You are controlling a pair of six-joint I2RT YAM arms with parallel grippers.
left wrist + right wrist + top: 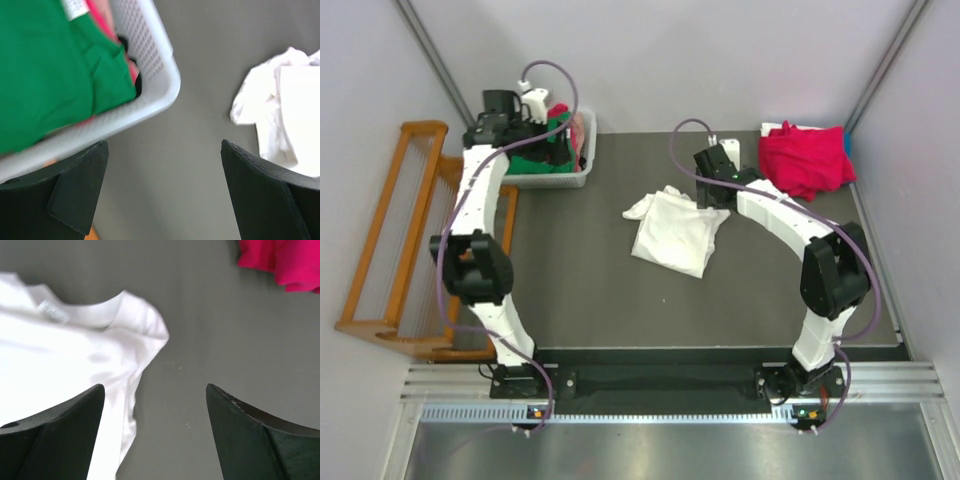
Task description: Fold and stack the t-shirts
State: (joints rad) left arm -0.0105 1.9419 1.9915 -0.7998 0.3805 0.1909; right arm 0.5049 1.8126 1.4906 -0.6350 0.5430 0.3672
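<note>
On the dark table (590, 300), between pale walls (670, 60): white shirt (670, 232) crumpled at centre; red shirts (805, 160) heaped far right.
Basket (155, 95): green shirt (45, 65), crimson shirt (560, 112) inside.
Left gripper (163, 165), right gripper (155, 400): fingers wide, empty.

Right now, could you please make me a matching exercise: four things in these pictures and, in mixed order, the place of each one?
Things
1. white t-shirt
2. green t-shirt
3. crimson heap
4. wooden rack

Places
A. inside the white basket
B. on the table, along its left edge
C. lying at the middle of the table
D. at the table's far right corner

Pairs: 1-C, 2-A, 3-D, 4-B
</note>
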